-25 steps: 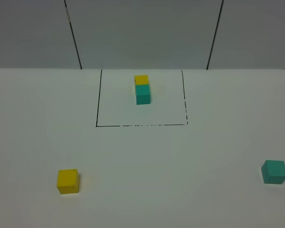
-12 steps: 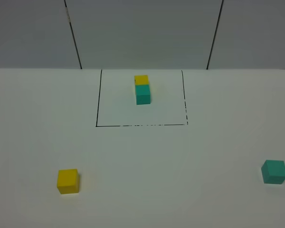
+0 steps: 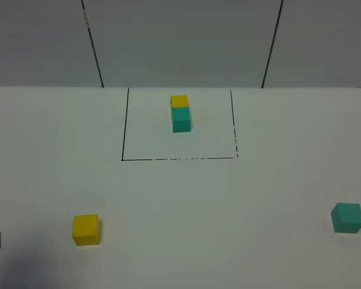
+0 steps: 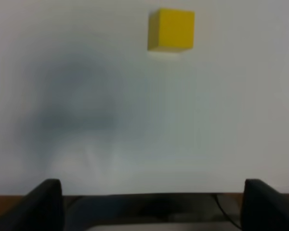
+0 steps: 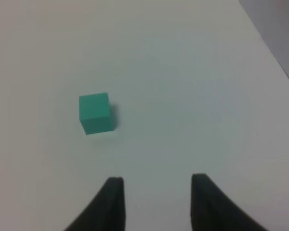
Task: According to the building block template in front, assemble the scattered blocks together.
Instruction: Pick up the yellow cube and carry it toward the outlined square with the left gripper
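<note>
Assembly not yet begun. Template pair of yellow and teal-green matte cubes (image 3: 180, 113) is seen inside black drawn rectangle (image 3: 179, 159). Loose yellow matte cube (image 3: 86, 229) and loose teal-green matte cube (image 3: 348, 217) are lying well apart, untouched. Left gripper (image 4: 151, 207) and right gripper (image 5: 156, 204): jaws spread, nothing held. Both pickups and joining are left to be done.

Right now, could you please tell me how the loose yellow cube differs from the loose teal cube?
Colour: the yellow cube is yellow, the teal cube teal-green. Position: the yellow cube sits front left, the teal cube far right. Both are equal-sized, lying flat, outside the black rectangle.
</note>
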Controlling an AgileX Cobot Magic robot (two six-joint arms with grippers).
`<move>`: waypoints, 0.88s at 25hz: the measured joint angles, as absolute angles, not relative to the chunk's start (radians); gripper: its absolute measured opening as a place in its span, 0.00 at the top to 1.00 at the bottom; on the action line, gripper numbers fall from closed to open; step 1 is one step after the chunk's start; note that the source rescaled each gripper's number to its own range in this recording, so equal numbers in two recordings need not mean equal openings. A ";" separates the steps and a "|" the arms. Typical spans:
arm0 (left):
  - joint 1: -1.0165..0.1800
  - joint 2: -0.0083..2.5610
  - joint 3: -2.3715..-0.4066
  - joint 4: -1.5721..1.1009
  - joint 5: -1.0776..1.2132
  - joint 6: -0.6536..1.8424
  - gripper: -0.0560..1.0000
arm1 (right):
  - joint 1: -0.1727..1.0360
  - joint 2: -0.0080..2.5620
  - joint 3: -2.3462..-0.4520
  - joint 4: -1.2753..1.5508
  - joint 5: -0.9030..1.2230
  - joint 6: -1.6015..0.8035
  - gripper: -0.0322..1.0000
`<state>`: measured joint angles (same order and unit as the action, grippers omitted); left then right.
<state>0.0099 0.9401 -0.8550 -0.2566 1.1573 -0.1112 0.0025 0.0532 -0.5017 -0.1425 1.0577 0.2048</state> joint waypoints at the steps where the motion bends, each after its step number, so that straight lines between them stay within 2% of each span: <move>1: 0.003 0.997 -0.874 -0.266 1.170 -0.113 0.11 | 0.002 0.053 -0.502 -0.143 1.058 0.205 0.97; 9: -0.141 1.279 -0.973 -0.143 1.177 -0.258 0.11 | 0.002 0.053 -0.502 -0.143 1.058 0.205 0.97; 15: -0.272 1.422 -0.984 -0.087 1.068 -0.342 0.11 | 0.002 0.053 -0.502 -0.143 1.058 0.205 0.97; 22: -0.301 1.538 -0.984 -0.035 0.942 -0.348 0.11 | 0.002 0.053 -0.502 -0.143 1.058 0.205 0.97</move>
<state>-0.3013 1.5375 -0.9844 -0.0347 0.9421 -0.3479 0.0025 0.0532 -0.5017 -0.1425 1.0577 0.2048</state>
